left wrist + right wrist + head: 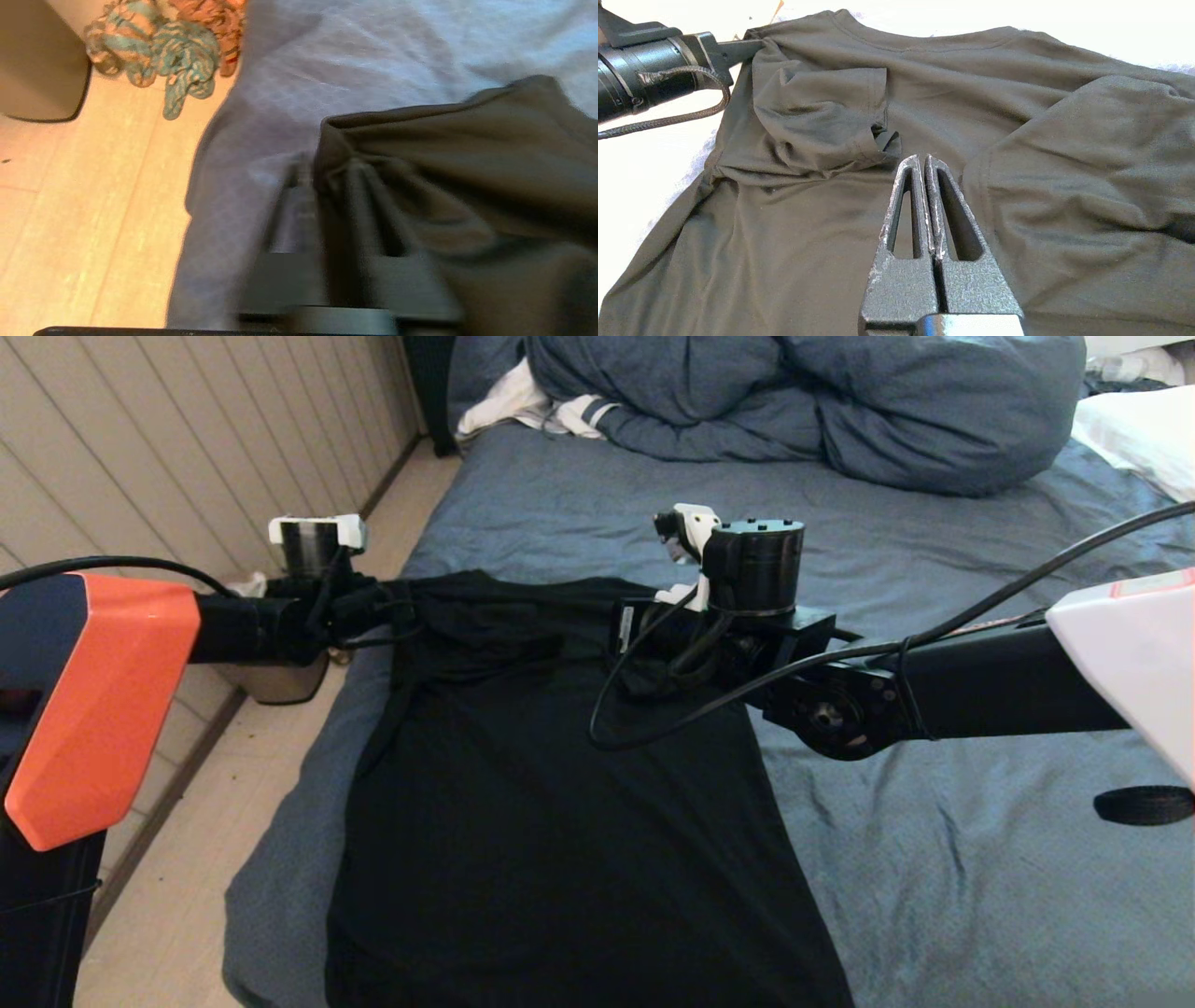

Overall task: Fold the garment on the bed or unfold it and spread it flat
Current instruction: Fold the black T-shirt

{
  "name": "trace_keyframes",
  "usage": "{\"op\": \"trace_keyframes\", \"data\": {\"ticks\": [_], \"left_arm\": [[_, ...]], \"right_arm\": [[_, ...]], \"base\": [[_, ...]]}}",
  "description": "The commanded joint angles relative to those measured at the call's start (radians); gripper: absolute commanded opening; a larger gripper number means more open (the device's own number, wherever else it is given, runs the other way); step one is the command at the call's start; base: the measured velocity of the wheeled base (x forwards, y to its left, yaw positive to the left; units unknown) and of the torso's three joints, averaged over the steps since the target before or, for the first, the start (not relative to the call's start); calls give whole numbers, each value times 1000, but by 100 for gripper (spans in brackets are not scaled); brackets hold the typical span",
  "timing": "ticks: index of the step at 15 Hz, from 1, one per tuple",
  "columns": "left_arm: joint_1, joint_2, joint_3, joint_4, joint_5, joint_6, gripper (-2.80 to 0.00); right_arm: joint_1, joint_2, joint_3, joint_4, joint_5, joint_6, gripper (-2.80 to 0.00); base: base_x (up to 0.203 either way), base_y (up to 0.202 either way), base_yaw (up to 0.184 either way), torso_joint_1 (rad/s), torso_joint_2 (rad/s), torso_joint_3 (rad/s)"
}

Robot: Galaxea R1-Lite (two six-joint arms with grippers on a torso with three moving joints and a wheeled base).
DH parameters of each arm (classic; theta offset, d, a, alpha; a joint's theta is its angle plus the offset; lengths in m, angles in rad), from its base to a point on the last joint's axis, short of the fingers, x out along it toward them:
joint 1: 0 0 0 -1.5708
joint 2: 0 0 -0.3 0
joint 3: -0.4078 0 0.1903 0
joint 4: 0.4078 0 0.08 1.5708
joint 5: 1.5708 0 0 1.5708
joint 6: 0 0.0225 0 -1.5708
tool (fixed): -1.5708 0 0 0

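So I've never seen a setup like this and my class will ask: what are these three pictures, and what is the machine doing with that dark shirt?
It is a two-armed robot. The wide picture comes from a camera on its head, looking down at a bed; the other two come from cameras on its wrists, behind the fingers. A black T-shirt lies plain side up on the blue sheet, sleeves folded inward. The left gripper is at the shirt's shoulder corner by the bed's edge, with cloth bunched around its fingers; whether it grips is unclear. The right gripper hovers shut over the chest, holding nothing. Further back lie a bunched duvet and a white cloth.
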Motion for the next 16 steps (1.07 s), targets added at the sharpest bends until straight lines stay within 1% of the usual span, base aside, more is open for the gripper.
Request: {"op": "trace_keyframes", "data": {"ticks": [1,4,7,10,11,12,13,16], "left_arm": [[-1,0,-1,-1,1,-1,0],[11,-15,-3,-7,7,-2,0],[30,-92,27,-13,16,-15,0],[34,-121,29,-13,19,-14,0],[35,-139,45,-12,19,-17,0],[31,-164,80,-12,20,-19,0],[16,-193,144,-15,20,-20,0],[-81,-264,349,-59,21,-17,0]], "right_arm": [[0,0,0,-3,0,1,-280],[-1,0,0,-3,0,1,-280],[-1,0,0,-3,0,1,-280],[-1,-4,0,-3,0,1,-280],[-1,-4,0,-3,0,1,-280],[-1,-4,0,-3,0,0,-280],[-1,-4,0,-5,0,-7,-280],[-6,-5,0,-5,0,-10,-280]], "base": [[0,0,0,0,0,0],[0,0,0,0,0,0],[0,0,0,0,0,0],[0,0,0,0,0,0],[0,0,0,0,0,0],[0,0,0,0,0,0],[0,0,0,0,0,0],[0,0,0,0,0,0]]}}
